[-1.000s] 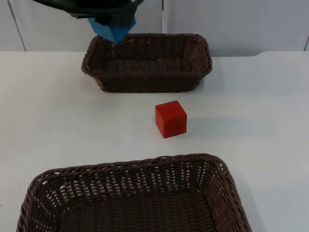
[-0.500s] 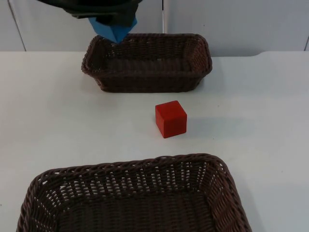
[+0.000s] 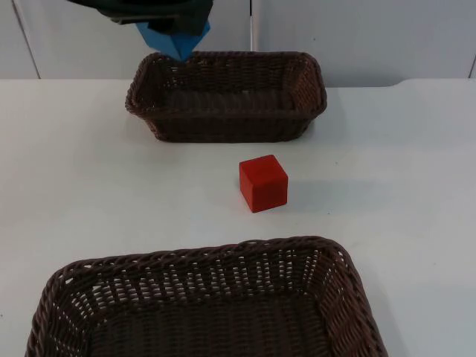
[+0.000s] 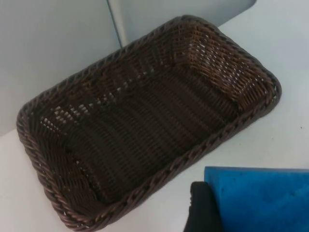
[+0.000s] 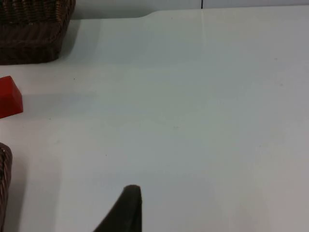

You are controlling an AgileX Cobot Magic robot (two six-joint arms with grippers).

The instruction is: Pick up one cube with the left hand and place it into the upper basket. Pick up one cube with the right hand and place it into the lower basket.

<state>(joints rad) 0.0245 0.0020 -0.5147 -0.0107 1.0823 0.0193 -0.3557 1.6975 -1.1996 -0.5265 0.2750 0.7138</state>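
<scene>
My left gripper (image 3: 172, 30) is shut on a blue cube (image 3: 174, 42) and hangs above the back left rim of the upper basket (image 3: 227, 97), a dark wicker tray that holds nothing. In the left wrist view the blue cube (image 4: 260, 198) sits beside one black fingertip (image 4: 203, 210), with the upper basket (image 4: 145, 121) below it. A red cube (image 3: 262, 183) rests on the white table between the two baskets. The lower basket (image 3: 208, 305) lies at the front and has nothing in it. The right wrist view catches the red cube (image 5: 9, 96) and one fingertip (image 5: 126, 208) of the waiting right gripper.
The grey partition wall (image 3: 357, 37) rises right behind the upper basket. White table (image 3: 401, 186) stretches to the right of the red cube and the baskets.
The left gripper with the blue cube is still above the upper basket's rim. The red cube and both baskets have not moved.
</scene>
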